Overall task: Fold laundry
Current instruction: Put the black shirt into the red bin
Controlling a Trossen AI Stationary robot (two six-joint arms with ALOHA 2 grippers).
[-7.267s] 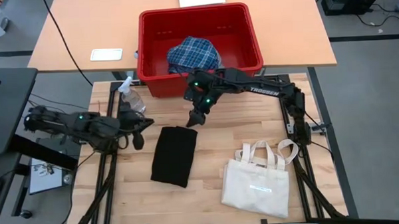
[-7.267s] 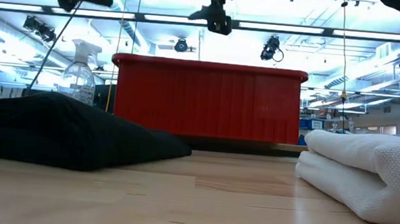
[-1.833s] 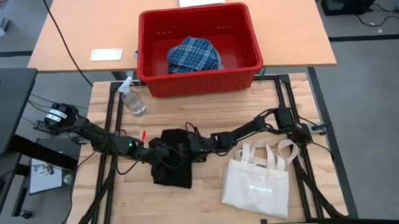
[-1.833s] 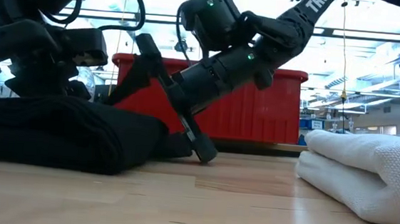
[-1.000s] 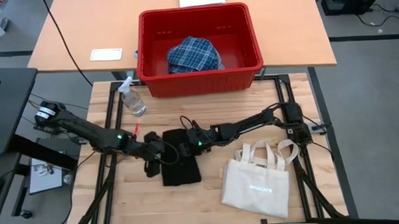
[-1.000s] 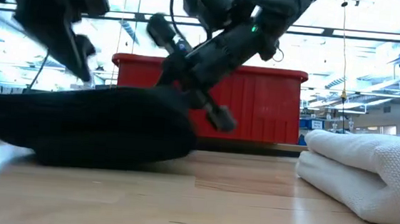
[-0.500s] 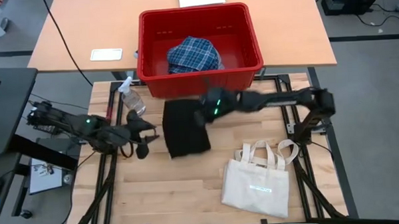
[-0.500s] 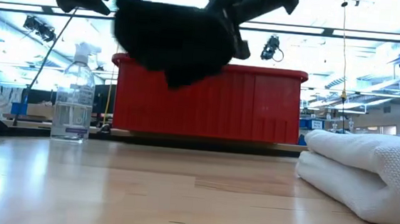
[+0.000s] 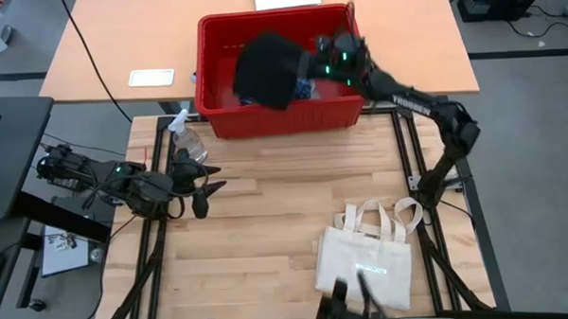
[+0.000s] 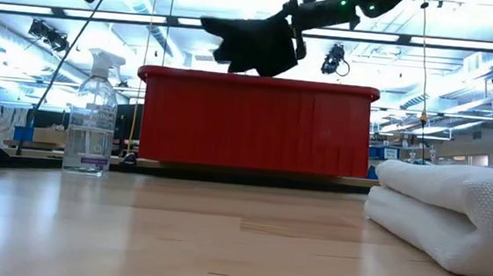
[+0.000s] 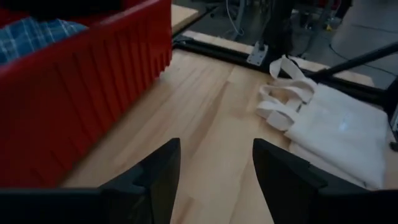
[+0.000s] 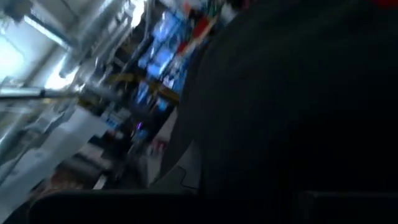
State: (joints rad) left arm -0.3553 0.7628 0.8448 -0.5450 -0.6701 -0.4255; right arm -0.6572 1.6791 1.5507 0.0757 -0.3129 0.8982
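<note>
The folded black cloth garment (image 9: 267,69) covers most of the blue-and-white plaid garment (image 9: 303,87) in the red plastic bin (image 9: 216,119); only an edge shows. The right gripper's fingertips are hidden behind the black cloth. In the right wrist view the black garment (image 12: 298,106) fills the right half of the frame, and the background is blurred. The cream canvas tote bag (image 10: 452,216) is cut off by the low view's right edge.

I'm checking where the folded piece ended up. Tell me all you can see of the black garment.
The black garment is a soft, dark cloth bundle, folded and bunched, with no visible print. It hangs in the air over the red bin, above the plaid garment lying inside. The right hand is shut on its edge. In the low view it droops clear above the bin's rim.
</note>
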